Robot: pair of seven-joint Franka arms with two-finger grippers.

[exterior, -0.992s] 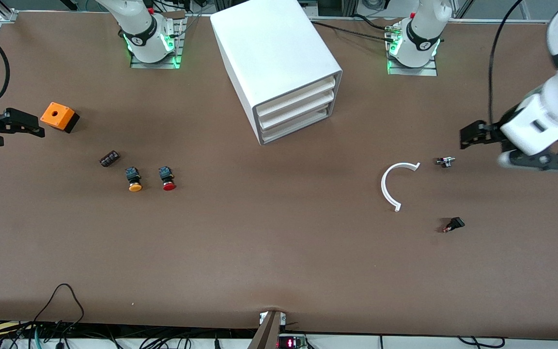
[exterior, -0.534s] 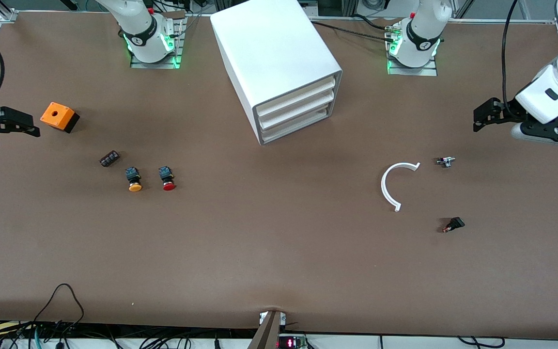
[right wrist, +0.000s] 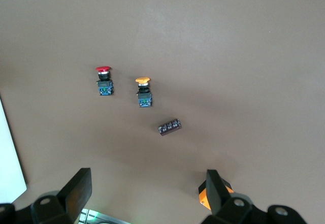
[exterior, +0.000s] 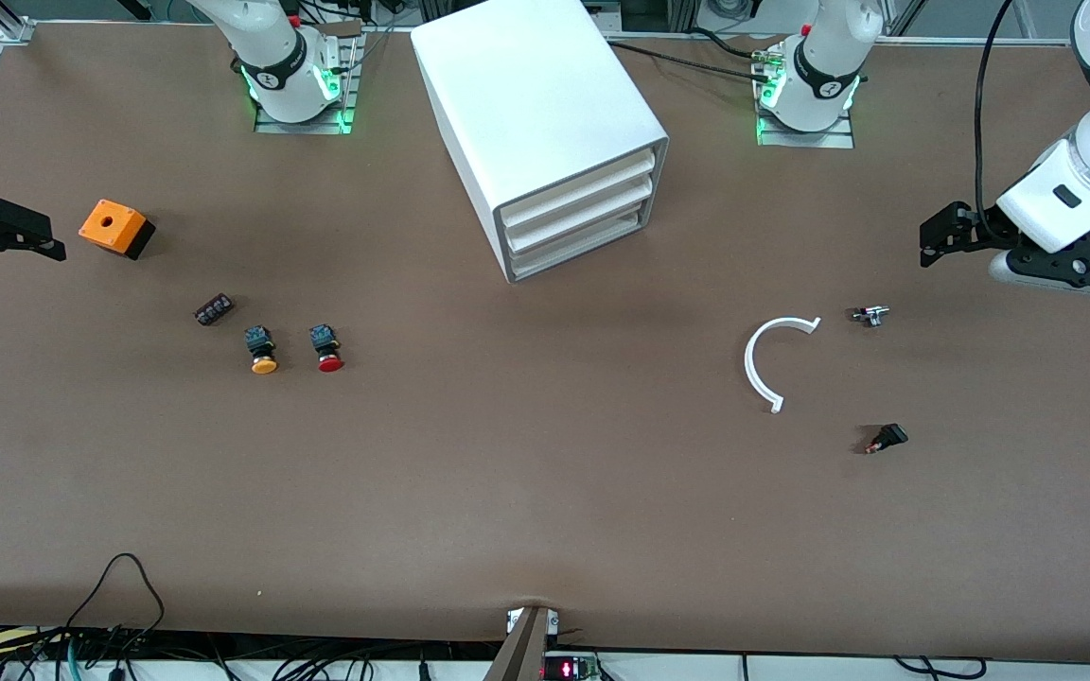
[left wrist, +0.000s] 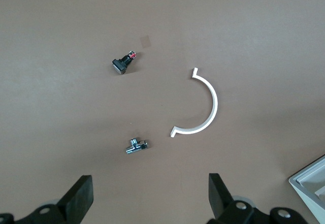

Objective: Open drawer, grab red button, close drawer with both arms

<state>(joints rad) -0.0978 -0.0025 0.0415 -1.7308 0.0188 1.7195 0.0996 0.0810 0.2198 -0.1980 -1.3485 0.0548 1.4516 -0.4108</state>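
The white cabinet (exterior: 545,113) stands between the two bases, with its three drawers (exterior: 575,219) all pushed in. The red-capped button (exterior: 325,347) lies on the table toward the right arm's end, beside an orange-yellow-capped one (exterior: 262,350); both show in the right wrist view, the red-capped button (right wrist: 103,80) beside the yellow one (right wrist: 143,91). My right gripper (exterior: 20,238) is open and empty, up beside the orange box (exterior: 115,228). My left gripper (exterior: 940,235) is open and empty, up over the left arm's end of the table, above a small metal fitting (left wrist: 136,146).
A dark connector block (exterior: 214,309) lies near the buttons. A white half-ring (exterior: 772,359), the metal fitting (exterior: 870,315) and a small black switch (exterior: 887,438) lie toward the left arm's end. Cables hang along the table's near edge.
My left gripper has drawn back toward its end of the table. My right gripper has barely moved and is still beside the orange box.
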